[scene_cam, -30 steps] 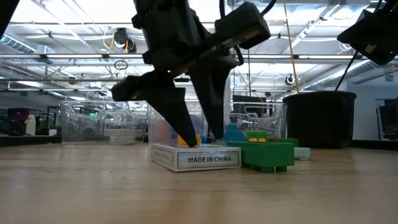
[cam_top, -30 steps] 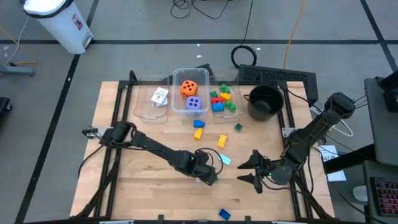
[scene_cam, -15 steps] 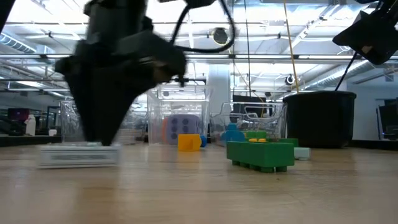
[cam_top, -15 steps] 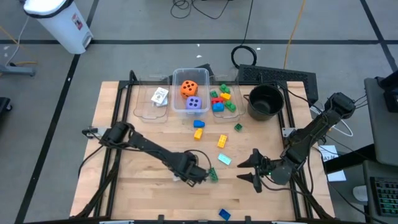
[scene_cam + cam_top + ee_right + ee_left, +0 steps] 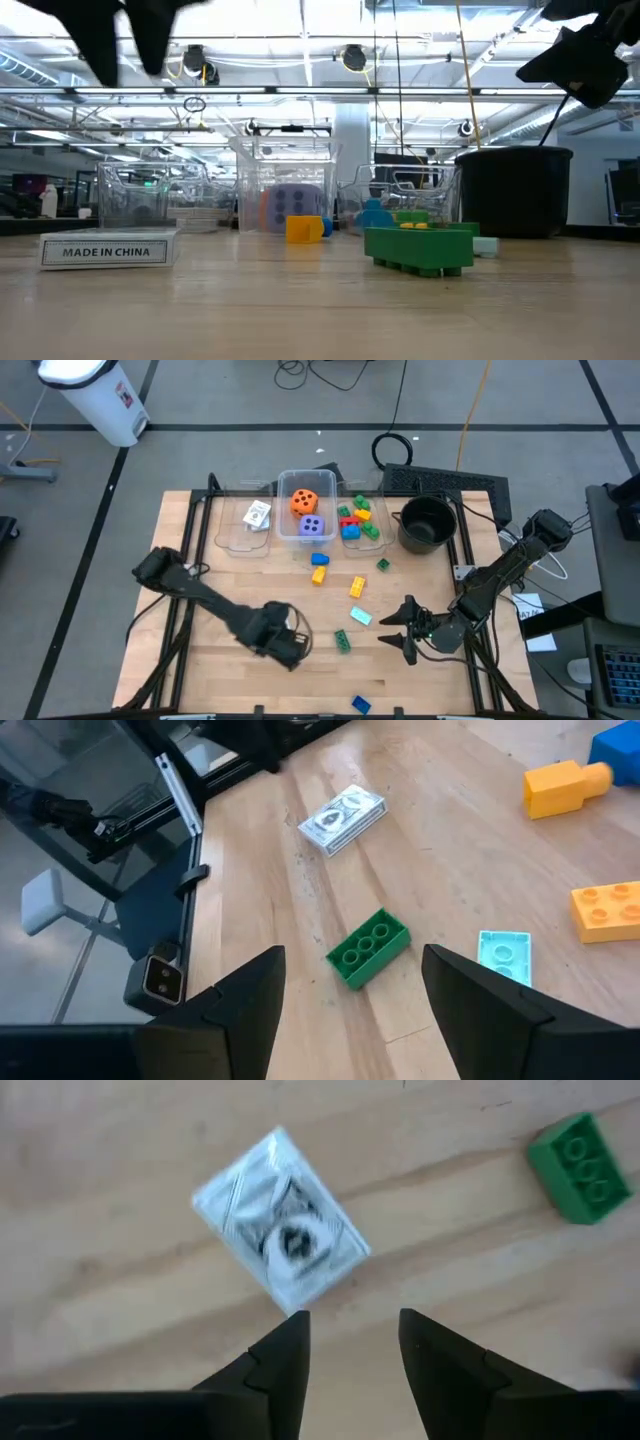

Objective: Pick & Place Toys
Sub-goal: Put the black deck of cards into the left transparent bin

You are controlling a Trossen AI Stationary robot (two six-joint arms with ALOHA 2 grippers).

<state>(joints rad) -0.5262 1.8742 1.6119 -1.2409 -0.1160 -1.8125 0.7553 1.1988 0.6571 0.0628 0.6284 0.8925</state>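
We find the left gripper [image 5: 350, 1342] raised above the table [image 5: 200, 660], its fingers parted and holding nothing. Directly below it the boxed deck of cards [image 5: 280, 1235] lies flat on the wood, clear of the fingertips. A green brick [image 5: 342, 642] rests near the deck. The right gripper [image 5: 398, 630] hovers spread wide and empty beside a pale blue plate [image 5: 360, 617]. Two foam dice [image 5: 306, 501] sit in the middle clear bin [image 5: 282, 485].

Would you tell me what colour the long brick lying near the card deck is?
Green; the long brick shows best in the right wrist view, beside the card deck.
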